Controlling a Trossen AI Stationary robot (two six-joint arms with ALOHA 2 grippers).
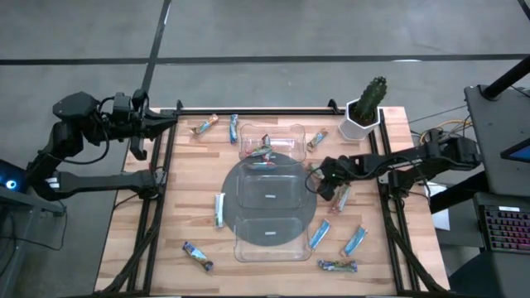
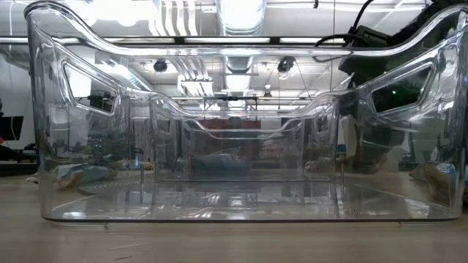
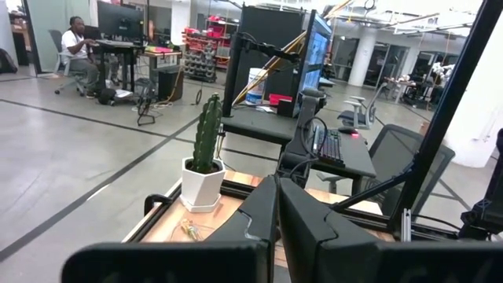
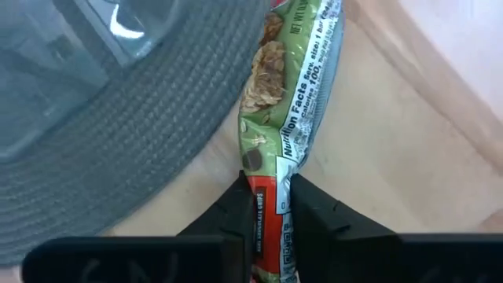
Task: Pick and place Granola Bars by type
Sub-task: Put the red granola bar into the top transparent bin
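My right gripper is low over the table at the right rim of the grey round mat, shut on a granola bar with a green, white and orange wrapper. Other granola bars lie flat on the wood: a light blue one left of the mat, two light blue ones at the near right, and dark ones near the front edge. My left gripper hangs shut and level at the table's far left corner, touching nothing. My right gripper pinches the bar's orange end between its two fingers, one on each long edge. The fingers slant down from the table's right side and lie across the bar. The rest of the bar stretches away over the wood beside the mat's edge.
Separate clear bins stand in a row on and around the mat, with several bars in the far bin. More bars lie along the far edge. A potted cactus stands at the far right corner.
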